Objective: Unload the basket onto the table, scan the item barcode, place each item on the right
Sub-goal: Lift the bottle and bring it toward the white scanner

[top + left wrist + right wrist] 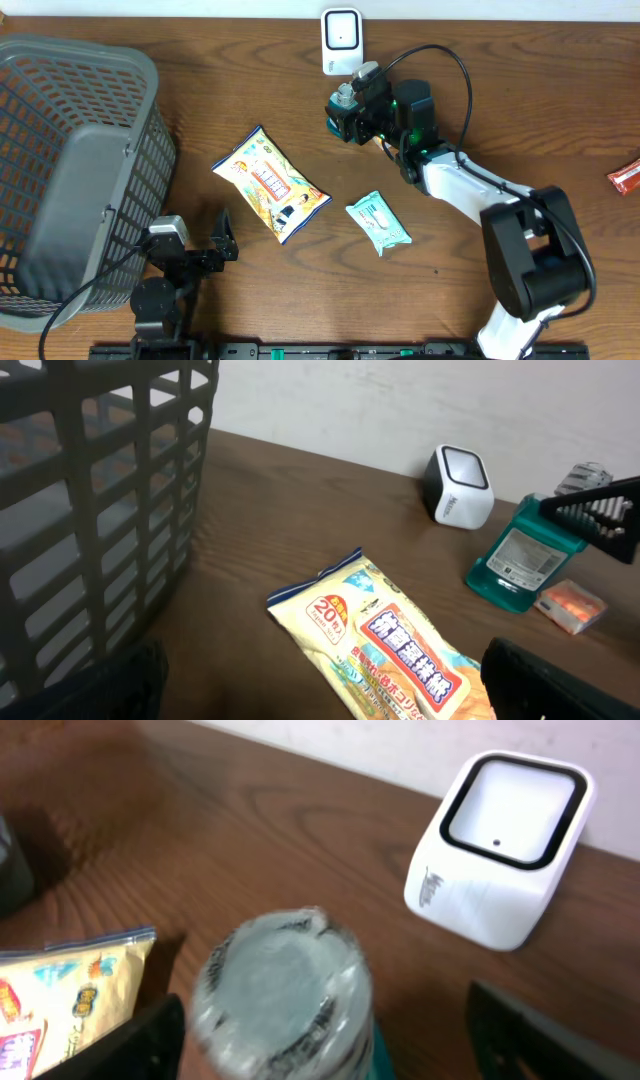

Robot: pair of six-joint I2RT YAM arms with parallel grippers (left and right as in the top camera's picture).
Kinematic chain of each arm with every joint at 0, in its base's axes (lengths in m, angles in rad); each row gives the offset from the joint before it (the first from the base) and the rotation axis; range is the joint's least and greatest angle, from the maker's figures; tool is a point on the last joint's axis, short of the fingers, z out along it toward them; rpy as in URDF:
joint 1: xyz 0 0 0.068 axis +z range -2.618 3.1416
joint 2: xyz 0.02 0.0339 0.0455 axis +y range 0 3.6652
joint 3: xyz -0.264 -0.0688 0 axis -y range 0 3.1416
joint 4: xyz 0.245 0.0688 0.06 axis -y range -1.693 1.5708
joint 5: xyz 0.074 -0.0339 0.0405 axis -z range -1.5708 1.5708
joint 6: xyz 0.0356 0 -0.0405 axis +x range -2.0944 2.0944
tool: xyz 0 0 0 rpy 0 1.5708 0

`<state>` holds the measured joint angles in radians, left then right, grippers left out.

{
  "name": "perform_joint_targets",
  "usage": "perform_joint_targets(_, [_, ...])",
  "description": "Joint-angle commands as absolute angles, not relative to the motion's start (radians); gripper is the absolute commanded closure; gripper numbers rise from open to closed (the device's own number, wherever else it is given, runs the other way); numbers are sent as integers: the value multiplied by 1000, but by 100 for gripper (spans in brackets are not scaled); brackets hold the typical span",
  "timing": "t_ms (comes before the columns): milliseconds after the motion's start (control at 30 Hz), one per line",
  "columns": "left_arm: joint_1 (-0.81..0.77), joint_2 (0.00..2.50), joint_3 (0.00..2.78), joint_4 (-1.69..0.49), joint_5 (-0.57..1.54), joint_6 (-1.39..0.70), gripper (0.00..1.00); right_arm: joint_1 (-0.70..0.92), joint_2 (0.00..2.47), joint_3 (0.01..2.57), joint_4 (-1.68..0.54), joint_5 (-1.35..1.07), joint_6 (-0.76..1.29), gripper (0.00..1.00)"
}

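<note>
A teal bottle (pixel 337 118) with a clear cap (pixel 280 990) stands just in front of the white barcode scanner (pixel 341 40). My right gripper (pixel 360 95) is open around the bottle's top. In the right wrist view its left finger (pixel 140 1040) is close beside the cap and its right finger (pixel 530 1030) stands well clear of it. The scanner (pixel 497 845) lies ahead and to the right, window facing up. The bottle's label (pixel 520 555) shows in the left wrist view. My left gripper (pixel 215 245) is open and empty at the front left of the table.
A yellow snack packet (pixel 270 183) lies mid-table, just ahead of my left gripper (pixel 325 695). A small teal wipes pack (pixel 378 222) lies to its right. A grey basket (pixel 80 170) fills the left side. A small orange item (pixel 570 605) lies by the bottle, and a red packet (pixel 625 178) at the right edge.
</note>
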<state>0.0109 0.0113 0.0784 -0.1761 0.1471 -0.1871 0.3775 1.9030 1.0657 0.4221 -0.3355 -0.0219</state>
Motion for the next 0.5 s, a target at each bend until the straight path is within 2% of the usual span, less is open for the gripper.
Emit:
perform_joint_targets(0, [7,10,63,-201,144,-197,0,382,1950,1077,442,-327,29,28])
perform_joint_targets(100, [7,10,63,-201,144,-197,0,382,1961,1082,446,-327,30,56])
perform_joint_targets(167, [7,10,63,-201,144,-197,0,381,1963,1083,445,-327,30,65])
perform_joint_targets(233, [7,10,63,-201,144,-197,0,380,1963,1084,446,-327,30,78])
perform_joint_targets(467, [7,10,63,-201,144,-197,0,379,1928,1121,412,-327,29,94])
